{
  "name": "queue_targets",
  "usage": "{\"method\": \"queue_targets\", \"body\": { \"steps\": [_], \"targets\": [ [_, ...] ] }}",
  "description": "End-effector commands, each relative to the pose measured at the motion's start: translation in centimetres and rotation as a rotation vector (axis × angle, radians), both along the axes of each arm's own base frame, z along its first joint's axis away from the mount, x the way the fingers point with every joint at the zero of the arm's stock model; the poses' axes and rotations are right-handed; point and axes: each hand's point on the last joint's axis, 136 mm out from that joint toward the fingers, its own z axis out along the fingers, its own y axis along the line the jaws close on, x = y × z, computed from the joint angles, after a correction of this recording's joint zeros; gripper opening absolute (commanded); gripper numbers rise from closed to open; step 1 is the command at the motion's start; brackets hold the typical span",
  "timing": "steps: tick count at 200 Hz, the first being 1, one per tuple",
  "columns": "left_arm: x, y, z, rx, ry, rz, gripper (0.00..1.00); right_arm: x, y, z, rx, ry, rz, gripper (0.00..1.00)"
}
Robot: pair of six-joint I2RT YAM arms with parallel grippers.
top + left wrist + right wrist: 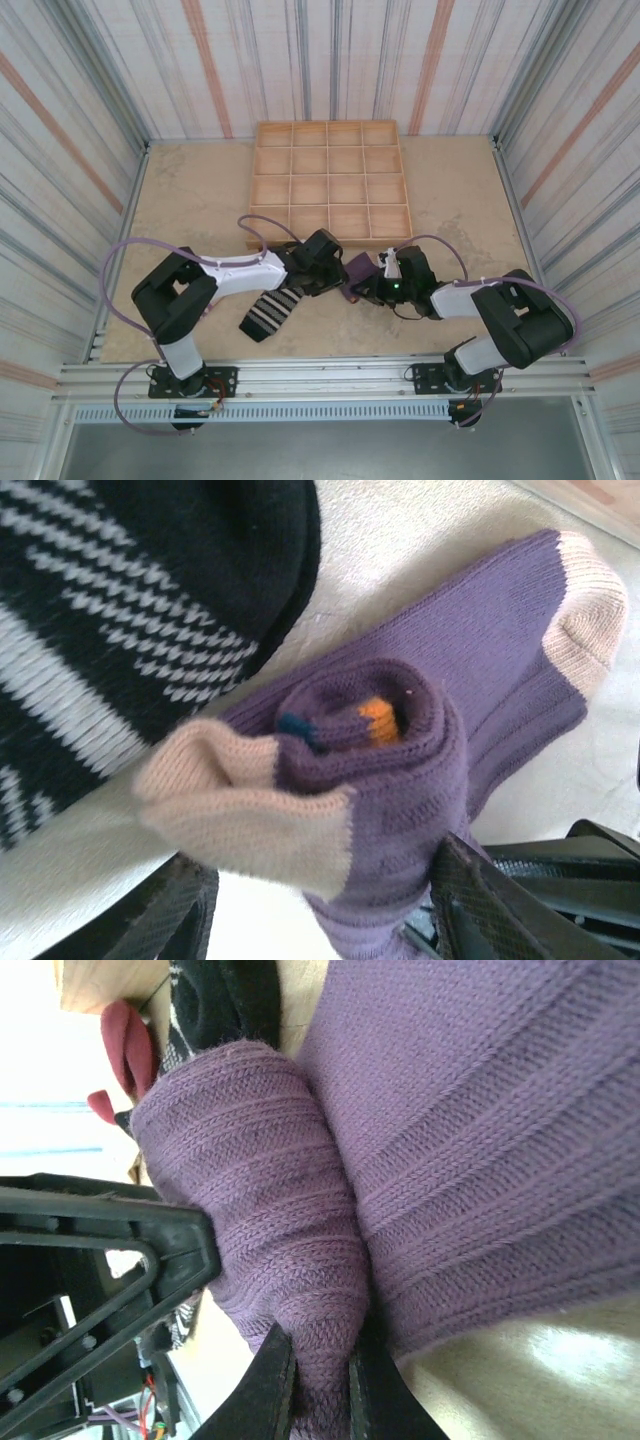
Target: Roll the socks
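Two socks in clear view, both at 6 o'clock from the wooden tray.

Striped sock: lies flat at 7 o'clock from the left gripper. Not rolled, nothing holding it.

Left gripper, wrist view: its fingers stand part-way apart, one on either side of the roll. Can't tell if they actually pinch it.

Purple sock: at 3 o'clock from that gripper, between the two arms, part rolled. One end is wound into a fat coil with an orange stripe showing in the core and a tan patch sticking out at 8 o'clock. The rest runs flat toward 2 o'clock, out to the other tan end.

Right gripper: closed tight on a fold of purple knit at the coil's end.

Handling, my read: light, soft ribbed knit, grippy rather than slick, nothing fragile. It looks springy, so the coil will likely unwind if both arms let go. Best hold is across the coil's full width, not the loose tan flap. For the striped one, start at the toe end.
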Motion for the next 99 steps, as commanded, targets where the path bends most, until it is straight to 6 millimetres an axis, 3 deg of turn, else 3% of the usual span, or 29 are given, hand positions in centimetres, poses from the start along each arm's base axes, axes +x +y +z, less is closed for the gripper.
{"method": "queue_targets", "body": {
  "steps": [1,39,51,60,72,99],
  "targets": [
    [0.6,-1.0,-0.2,-0.009,-0.015,0.019,0.57,-4.2,-2.9,-5.0,-0.137,0.267,-0.047,0.00],
    [0.6,-0.8,-1.6,0.025,0.018,0.049,0.44,-3.9,-2.7,-4.8,-0.109,0.266,-0.043,0.00],
    [0.5,-0.5,-1.9,0.046,0.033,0.053,0.31,-3.7,-2.6,-4.5,-0.109,0.254,-0.040,0.00],
    [0.3,-0.1,-2.1,0.069,0.048,0.055,0.18,-3.7,-2.7,-4.4,-0.115,0.243,-0.035,0.07],
    [0.2,0.4,-2.2,0.100,0.067,0.061,0.08,-3.4,-3.0,-3.8,-0.137,0.207,-0.029,0.17],
    [-0.5,1.1,-2.4,0.118,0.110,0.053,0.01,-2.5,-4.3,-0.8,-0.242,0.066,-0.028,0.48]
  ]
}}
